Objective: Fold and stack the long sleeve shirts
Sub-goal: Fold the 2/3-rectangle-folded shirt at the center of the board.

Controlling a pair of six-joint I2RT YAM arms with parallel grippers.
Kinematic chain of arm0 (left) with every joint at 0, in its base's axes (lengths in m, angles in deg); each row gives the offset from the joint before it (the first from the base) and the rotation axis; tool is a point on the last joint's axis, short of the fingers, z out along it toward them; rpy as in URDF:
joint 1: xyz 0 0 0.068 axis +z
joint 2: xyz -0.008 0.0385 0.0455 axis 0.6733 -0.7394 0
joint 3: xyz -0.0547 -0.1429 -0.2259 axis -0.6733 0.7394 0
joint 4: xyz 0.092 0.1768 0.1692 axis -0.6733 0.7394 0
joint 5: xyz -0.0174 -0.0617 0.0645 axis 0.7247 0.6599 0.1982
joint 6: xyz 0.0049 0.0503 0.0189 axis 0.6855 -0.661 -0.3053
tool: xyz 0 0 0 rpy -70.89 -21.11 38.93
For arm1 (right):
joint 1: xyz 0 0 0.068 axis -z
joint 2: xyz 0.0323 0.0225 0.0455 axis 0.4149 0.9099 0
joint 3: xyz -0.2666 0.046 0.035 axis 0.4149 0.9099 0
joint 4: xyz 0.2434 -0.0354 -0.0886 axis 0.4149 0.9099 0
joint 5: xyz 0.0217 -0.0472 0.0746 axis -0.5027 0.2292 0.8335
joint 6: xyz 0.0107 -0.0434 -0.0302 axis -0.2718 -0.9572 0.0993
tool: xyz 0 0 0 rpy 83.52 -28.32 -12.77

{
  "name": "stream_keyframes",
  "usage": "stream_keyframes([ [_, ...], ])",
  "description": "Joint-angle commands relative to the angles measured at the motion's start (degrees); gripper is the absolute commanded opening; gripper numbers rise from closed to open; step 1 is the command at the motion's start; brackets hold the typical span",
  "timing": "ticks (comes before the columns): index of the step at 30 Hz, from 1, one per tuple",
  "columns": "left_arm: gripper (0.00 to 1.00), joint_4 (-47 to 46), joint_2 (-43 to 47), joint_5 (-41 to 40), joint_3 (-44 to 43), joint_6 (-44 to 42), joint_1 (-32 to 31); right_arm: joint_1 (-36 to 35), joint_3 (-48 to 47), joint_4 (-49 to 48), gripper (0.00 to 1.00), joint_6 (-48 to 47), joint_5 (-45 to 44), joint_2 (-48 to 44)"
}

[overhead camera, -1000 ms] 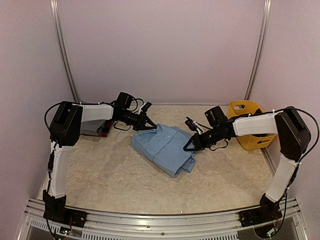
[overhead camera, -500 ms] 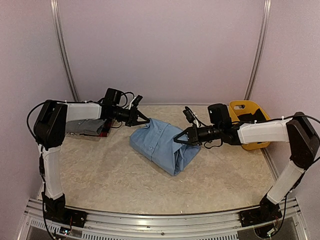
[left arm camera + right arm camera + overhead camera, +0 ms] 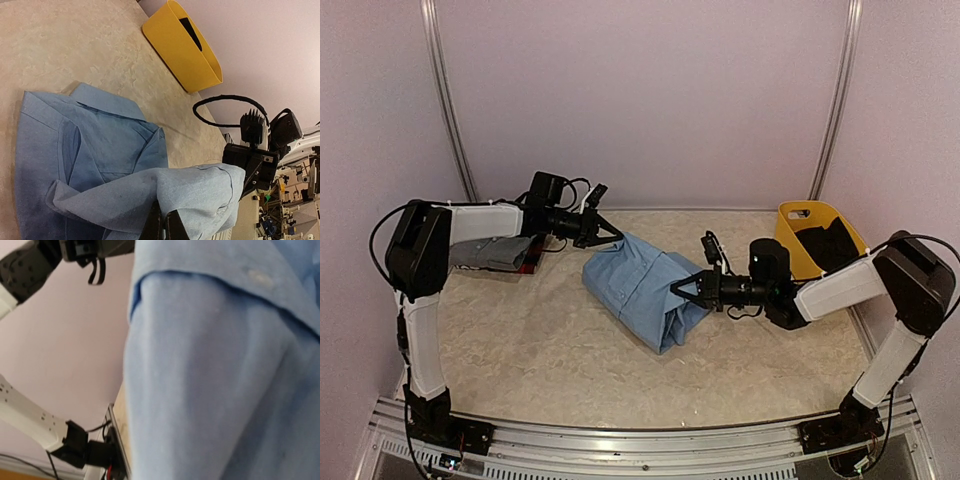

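Observation:
The light blue long sleeve shirt (image 3: 638, 287) lies partly folded in the middle of the table. My left gripper (image 3: 613, 238) is shut on its far left edge; in the left wrist view the cloth (image 3: 100, 145) drapes over that gripper (image 3: 164, 226). My right gripper (image 3: 678, 290) is shut on the shirt's right side, where a fold stands up. Blue cloth (image 3: 215, 365) fills the right wrist view and hides the fingers. A grey shirt (image 3: 483, 253) lies at the far left under the left arm, with a strip of red-and-black plaid (image 3: 529, 265) beside it.
A yellow plastic basket (image 3: 817, 240) stands at the back right, behind the right arm; it also shows in the left wrist view (image 3: 182, 50). Pale walls close in the table on three sides. A metal rail (image 3: 640, 435) runs along the near edge.
My right gripper has drawn the shirt's right side leftward and risen higher, so the shirt is narrower and bunched. My left gripper moved slightly left and back with its edge.

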Motion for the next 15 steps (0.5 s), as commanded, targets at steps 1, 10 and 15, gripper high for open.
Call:
stream_keyframes([
  [1,0.0,-3.2,-0.8,-5.8,-2.4,0.1,0.8,1.0,1.6,-5.5,0.0,1.7,-1.8,1.8],
  [10,0.4,-4.3,-4.4,-10.2,-5.8,-0.5,-1.4,7.0,-2.1,10.1,0.0,-7.4,-3.2,0.8],
  [15,0.74,-5.5,-3.7,-16.1,-4.4,-1.5,-1.4,11.5,-6.0,18.5,0.0,-15.3,-1.2,3.3],
])
